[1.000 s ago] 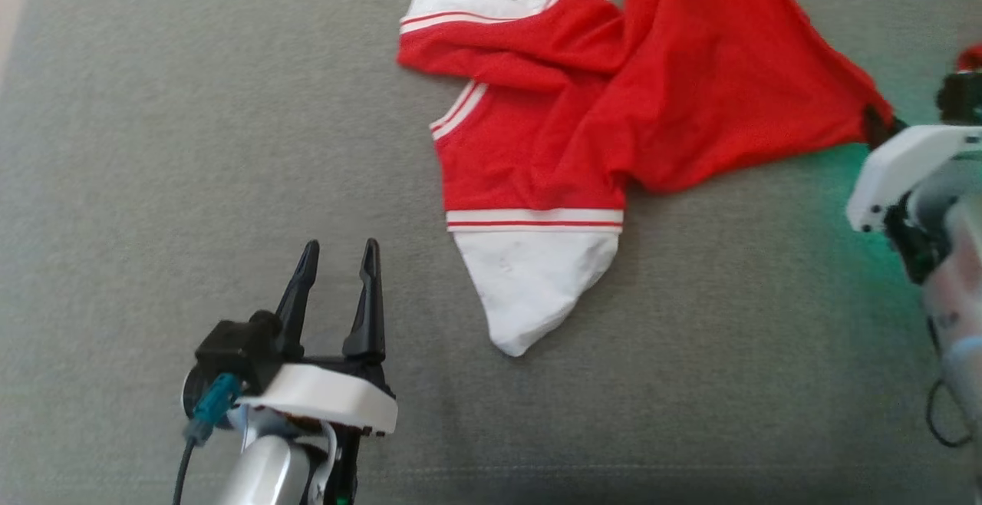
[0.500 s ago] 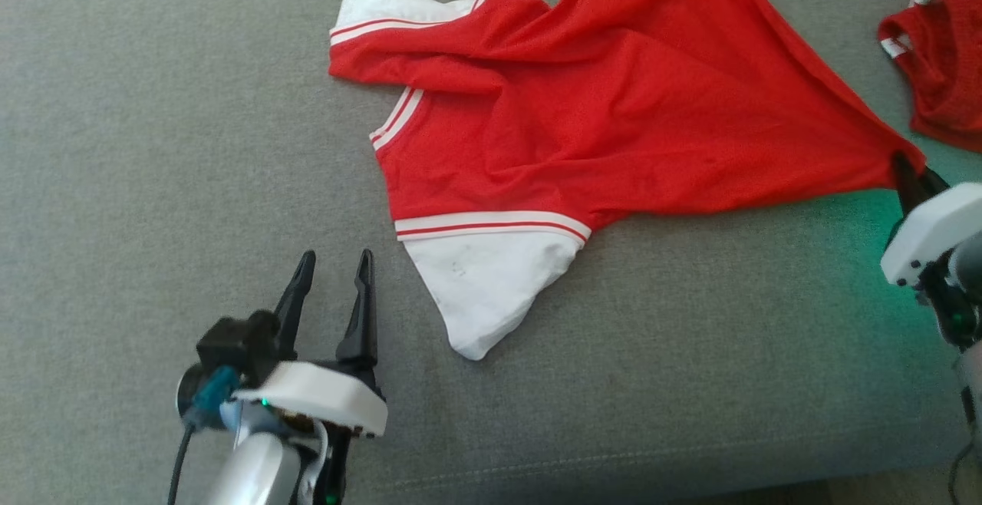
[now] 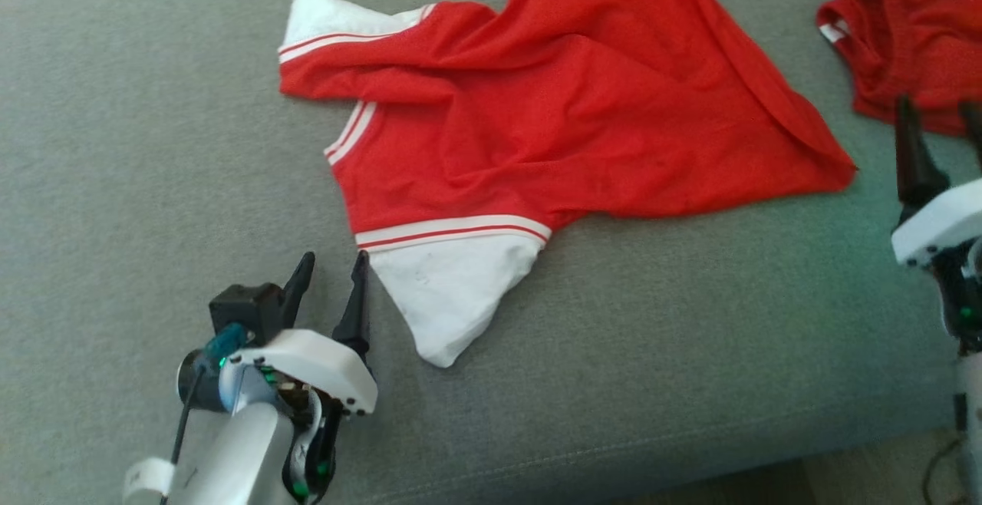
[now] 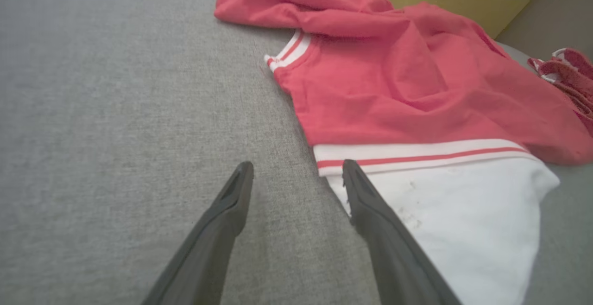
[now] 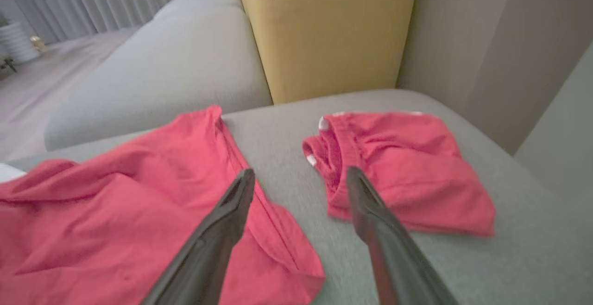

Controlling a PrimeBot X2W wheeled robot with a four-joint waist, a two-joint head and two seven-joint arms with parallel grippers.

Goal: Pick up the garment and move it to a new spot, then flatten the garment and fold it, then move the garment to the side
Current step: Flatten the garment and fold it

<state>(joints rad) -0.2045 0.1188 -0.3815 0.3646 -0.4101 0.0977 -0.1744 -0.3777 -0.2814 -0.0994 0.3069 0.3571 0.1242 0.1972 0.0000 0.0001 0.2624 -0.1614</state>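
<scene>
While both arms hover with nothing in their grasp, a red shirt (image 3: 552,113) with white sleeves lies rumpled across a grey sofa seat (image 3: 153,144), reaching from the middle of the head view up to 12 o'clock. Its body is creased and partly folded over itself. One sleeve points toward 11 o'clock, and the near sleeve (image 3: 445,290), white below a band of red and white stripes, points toward 6 o'clock. The shirt's hem tapers to a corner toward 3 o'clock.

At 7 o'clock in the head view sits the left end effector (image 3: 334,259), its two dark fingers parted by a moderate gap and holding nothing. One finger is over bare grey fabric. The other finger's tip is just beside the edge of the near sleeve, close to the striped band. In the left wrist view that finger overlaps the sleeve's edge, though whether it touches the cloth cannot be told.

At 3 o'clock in the head view stands the right end effector (image 3: 937,110), fingers spread apart and empty, clear of the shirt's hem corner. Its fingertips point up at a second red garment (image 3: 905,29), bunched at 2 o'clock, separate from the shirt. In the right wrist view a yellow cushion (image 5: 324,31) stands upright behind the seat at 12 o'clock.
</scene>
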